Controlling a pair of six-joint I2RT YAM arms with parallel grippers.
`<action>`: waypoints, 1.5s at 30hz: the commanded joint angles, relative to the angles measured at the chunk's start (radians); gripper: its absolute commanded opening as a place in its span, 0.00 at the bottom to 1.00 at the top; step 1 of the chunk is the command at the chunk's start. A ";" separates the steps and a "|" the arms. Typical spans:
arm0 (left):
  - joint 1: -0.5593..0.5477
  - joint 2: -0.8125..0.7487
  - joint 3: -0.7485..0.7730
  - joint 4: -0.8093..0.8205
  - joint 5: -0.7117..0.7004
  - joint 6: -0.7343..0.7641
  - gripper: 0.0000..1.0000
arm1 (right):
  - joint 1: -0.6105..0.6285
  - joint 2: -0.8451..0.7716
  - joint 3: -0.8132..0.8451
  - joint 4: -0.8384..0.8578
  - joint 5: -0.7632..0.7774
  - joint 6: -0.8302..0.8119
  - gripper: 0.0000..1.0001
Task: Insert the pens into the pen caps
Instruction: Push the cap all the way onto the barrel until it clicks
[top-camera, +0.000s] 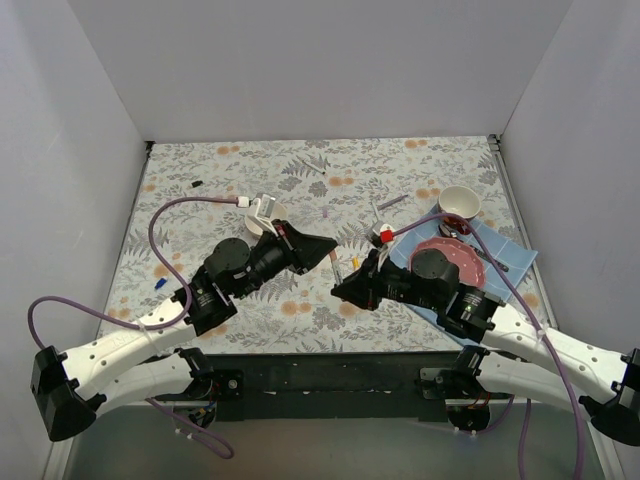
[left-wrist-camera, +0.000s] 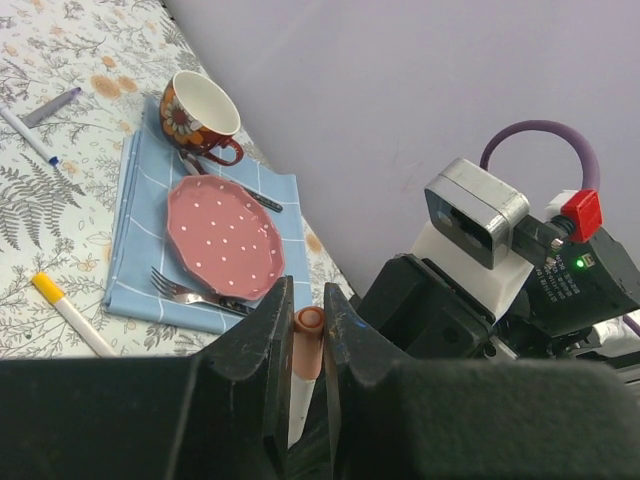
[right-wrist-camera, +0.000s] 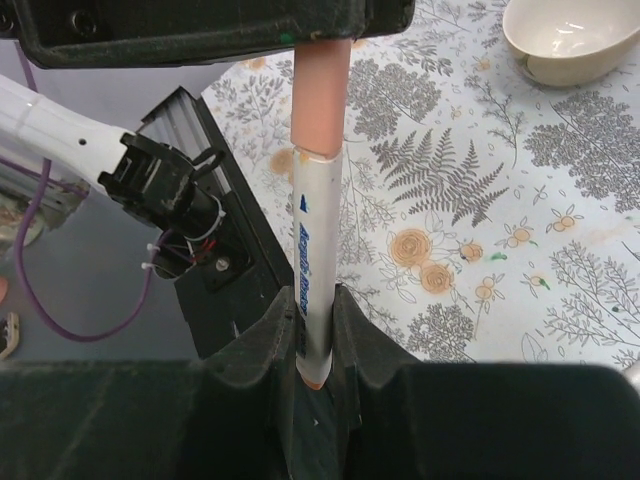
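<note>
My left gripper (top-camera: 328, 250) (left-wrist-camera: 305, 300) is shut on an orange-pink pen cap (left-wrist-camera: 308, 335). My right gripper (top-camera: 348, 287) (right-wrist-camera: 317, 305) is shut on a white-barrelled pen (right-wrist-camera: 316, 240) with an orange end. The cap (right-wrist-camera: 321, 95) sits over the pen's tip, and pen and cap run in one line between the two grippers above the cloth. A yellow-ended pen (left-wrist-camera: 65, 310), a blue-ended pen (left-wrist-camera: 28, 135) and a purple pen (left-wrist-camera: 52, 105) lie on the cloth. A black cap (top-camera: 197, 184), a blue cap (top-camera: 160, 284) and a purple cap (top-camera: 326, 213) lie apart.
A pink dotted plate (left-wrist-camera: 225, 235), a fork (left-wrist-camera: 185, 292) and a flowered cup (left-wrist-camera: 200, 115) rest on a blue napkin (left-wrist-camera: 135, 230) at the right. A white bowl (right-wrist-camera: 570, 40) stands by the left arm. Grey walls enclose the floral cloth (top-camera: 300, 170).
</note>
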 joint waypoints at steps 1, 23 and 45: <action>-0.032 -0.018 -0.088 -0.099 0.163 -0.012 0.00 | -0.017 -0.023 0.150 0.217 0.115 -0.063 0.01; -0.037 -0.020 -0.196 -0.148 0.315 0.054 0.00 | -0.078 0.075 0.332 0.042 0.074 -0.166 0.01; -0.081 -0.002 -0.283 -0.114 0.355 0.019 0.00 | -0.083 0.201 0.469 0.017 0.063 -0.230 0.01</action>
